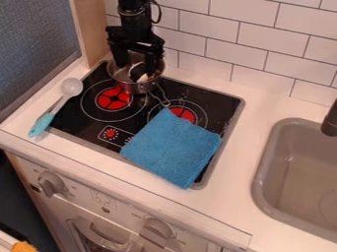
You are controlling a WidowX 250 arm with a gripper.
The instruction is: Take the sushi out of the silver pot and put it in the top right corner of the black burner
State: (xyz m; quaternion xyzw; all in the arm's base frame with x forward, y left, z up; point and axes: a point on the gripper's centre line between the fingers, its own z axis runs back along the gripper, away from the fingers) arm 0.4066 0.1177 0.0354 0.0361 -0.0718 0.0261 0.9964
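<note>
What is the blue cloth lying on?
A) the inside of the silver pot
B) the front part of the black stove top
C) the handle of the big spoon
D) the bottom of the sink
B, because the blue cloth is spread over the front of the black stove top, covering part of a red ring.

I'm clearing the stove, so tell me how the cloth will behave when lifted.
The cloth looks soft and fuzzy, so it will likely sag when pinched. Thin for its spread, it's probably light. Flat on the stove, it may wrinkle if pushed.
</note>
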